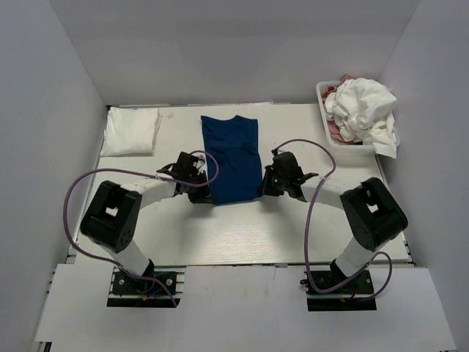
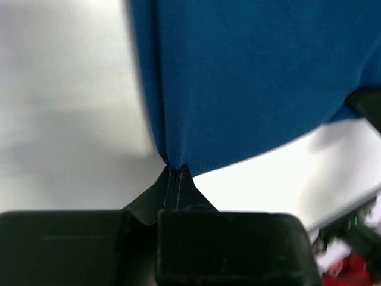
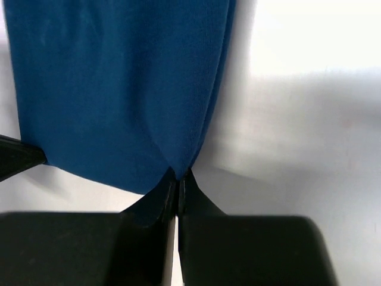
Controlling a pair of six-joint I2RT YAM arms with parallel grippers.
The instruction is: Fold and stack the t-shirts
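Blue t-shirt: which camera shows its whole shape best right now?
Top external. It shows the blue t-shirt lying on the table with its full outline in view. Each wrist view shows only one near corner up close, pinched in the shut left tool or right tool.

partly folded t-shirt [image 1: 233, 158] centre, folded t-shirt [image 1: 130, 132] back left, basket [image 1: 323, 110] back right
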